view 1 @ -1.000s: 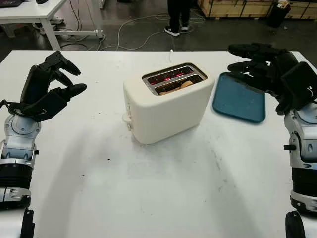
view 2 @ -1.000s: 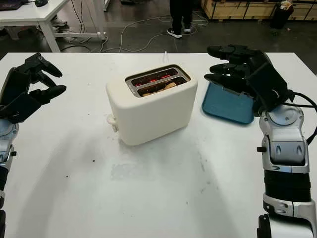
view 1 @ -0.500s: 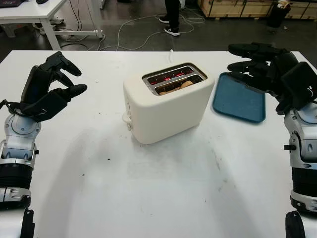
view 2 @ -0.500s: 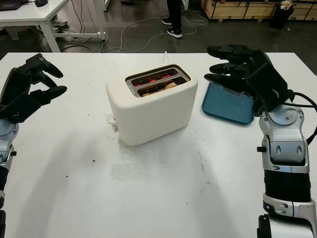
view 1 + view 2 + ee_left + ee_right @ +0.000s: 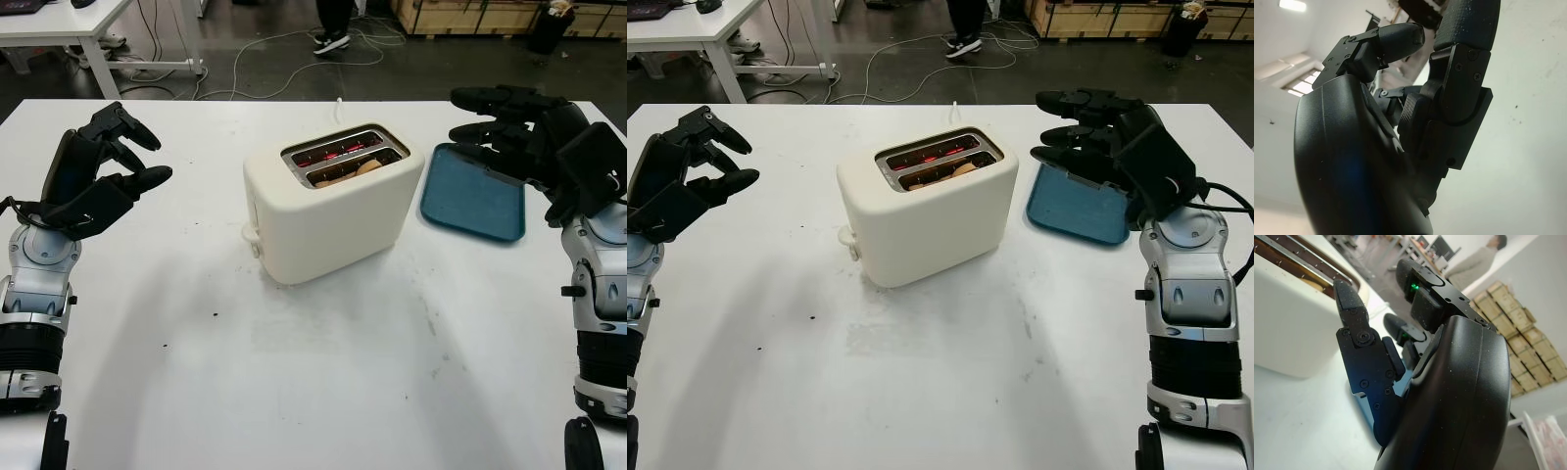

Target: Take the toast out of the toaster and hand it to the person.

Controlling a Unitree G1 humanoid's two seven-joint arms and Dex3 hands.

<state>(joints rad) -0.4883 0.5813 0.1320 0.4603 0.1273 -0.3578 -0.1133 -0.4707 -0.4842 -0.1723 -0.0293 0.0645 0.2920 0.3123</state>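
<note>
A cream two-slot toaster [image 5: 328, 213] stands mid-table, its slots glowing red inside. A slice of toast [image 5: 364, 167] sits low in the nearer slot, only its top edge showing. My left hand [image 5: 103, 166] hovers loosely curled above the table's left side, well apart from the toaster. Raised over the blue tray at the right, my right hand [image 5: 490, 122] is open and holds nothing, its fingers [image 5: 1359, 340] pointing toward the toaster [image 5: 1288, 328]. A person's feet [image 5: 331, 41] show on the floor beyond the table.
A blue tray [image 5: 474, 204] lies flat right of the toaster. The toaster's lever [image 5: 249, 235] sticks out at its left end and its white cord [image 5: 339, 106] runs off the table's far edge. Cables, a white desk [image 5: 69, 29] and crates lie beyond.
The person's feet beyond the table have shifted left. Both hands and the toaster have stayed where they were.
</note>
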